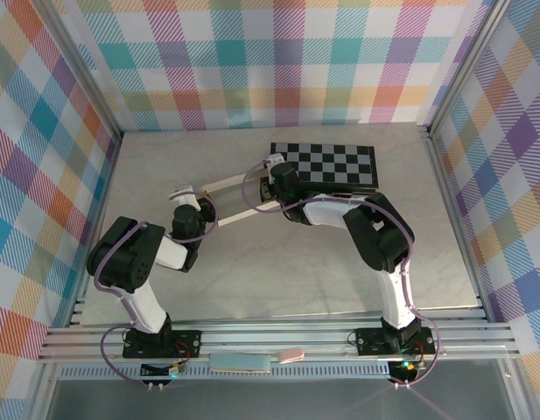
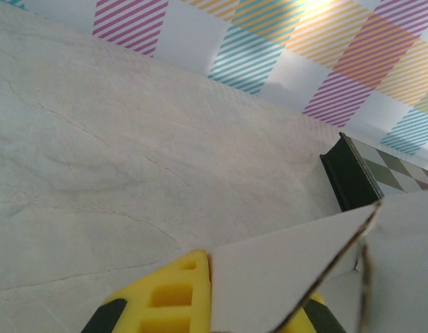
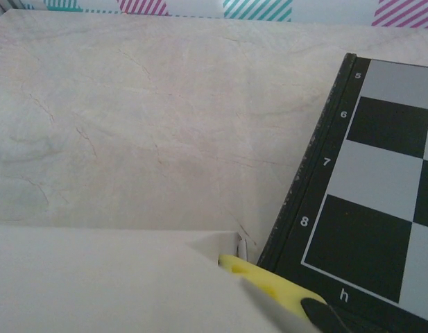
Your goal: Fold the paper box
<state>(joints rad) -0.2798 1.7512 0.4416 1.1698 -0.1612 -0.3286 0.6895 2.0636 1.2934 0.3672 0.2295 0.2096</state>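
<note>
A: From above, where is the paper box (image 1: 239, 197)?

B: Around the middle of the table (image 1: 252, 280), a long pale shape slanting from near-left to far-right. Its right end lies just beside the near-left corner of the chessboard (image 1: 326, 164). The middle is grey, with a tan strip along each long side.

A: And the arms?

B: The left gripper (image 1: 198, 206) sits at the box's left end and the right gripper (image 1: 271, 185) at its right end, both against the cardboard. From up there I cannot tell how the jaws stand.

A: What about the left wrist view?

B: A thin white panel of the paper box (image 2: 283, 277) rises between two yellow fingers (image 2: 165, 302), its cut edge showing brown. The left gripper (image 2: 241, 316) is pinched narrow on that panel. Beyond it is bare marbled table (image 2: 130, 139), with the chessboard's dark edge (image 2: 349, 180) at far right.

A: And the right wrist view?

B: The paper box (image 3: 96, 277) is near-left, plain pale-grey and smooth, one corner just beside the chessboard (image 3: 387, 173). The right gripper (image 3: 290, 298) shows one yellow finger with a black base, pressed against the panel's edge. The other finger is hidden behind the cardboard. The jaws are closed down tight, pinching the box's wall
</note>
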